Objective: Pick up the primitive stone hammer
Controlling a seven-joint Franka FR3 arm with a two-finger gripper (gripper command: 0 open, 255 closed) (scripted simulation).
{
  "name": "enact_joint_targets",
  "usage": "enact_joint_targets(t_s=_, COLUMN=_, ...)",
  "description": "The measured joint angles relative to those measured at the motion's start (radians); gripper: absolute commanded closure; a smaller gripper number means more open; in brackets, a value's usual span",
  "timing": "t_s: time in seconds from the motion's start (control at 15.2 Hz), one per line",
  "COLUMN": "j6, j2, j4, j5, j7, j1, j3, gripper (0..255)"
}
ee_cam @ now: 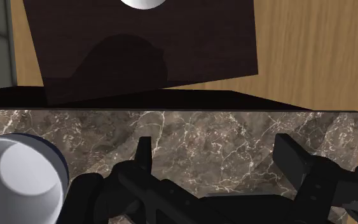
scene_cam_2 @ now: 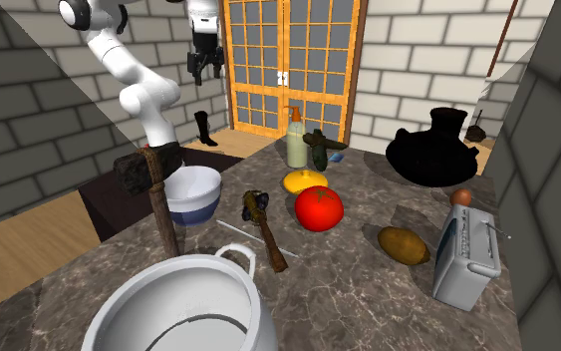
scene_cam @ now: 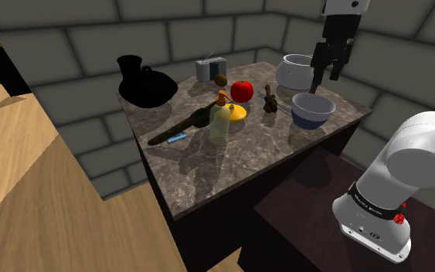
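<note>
Hovering high above table (scene_cam_2: 348, 274) edge: gripper (scene_cam: 325, 83), jaws apart, empty. Stone hammer (scene_cam_2: 156, 204): upright, dark head up, brown handle, between white pot (scene_cam_2: 129, 299) & bowl (scene_cam_2: 200, 194). Rec: descend straight, clasp handle under head, keep clear of bowl rim.

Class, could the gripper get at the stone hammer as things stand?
Probably yes. The gripper hangs open above the table, and the hammer stands head-up, seemingly clear from above. The bowl and white pot crowd its handle.
</note>
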Motion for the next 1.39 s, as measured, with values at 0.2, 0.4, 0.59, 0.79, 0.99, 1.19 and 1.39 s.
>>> enact_joint_targets(t_s=0.2, j6=0.045, j2=0.028, j4=-0.013, j5=-0.007, j7=0.011, j1=-0.008, j3=0.003, gripper=0)
enact_joint_targets(t_s=0.4, j6=0.143, j2=0.096, j4=-0.030, j5=-0.027, j7=0.033, j1=-0.028, j3=0.006, gripper=0)
enact_joint_targets(t_s=0.59, j6=0.237, j2=0.185, j4=-0.020, j5=-0.044, j7=0.067, j1=-0.046, j3=0.013, gripper=0)
enact_joint_targets(t_s=0.79, j6=0.338, j2=0.273, j4=-0.020, j5=-0.067, j7=0.097, j1=-0.069, j3=0.012, gripper=0)
enact_joint_targets(t_s=0.99, j6=0.430, j2=0.363, j4=-0.008, j5=-0.089, j7=0.138, j1=-0.087, j3=0.017, gripper=0)
enact_joint_targets(t_s=1.19, j6=0.514, j2=0.472, j4=0.030, j5=-0.116, j7=0.172, j1=-0.111, j3=0.012, gripper=0)
enact_joint_targets(t_s=1.39, j6=0.602, j2=0.582, j4=0.064, j5=-0.143, j7=0.214, j1=-0.131, j3=0.007, gripper=0)
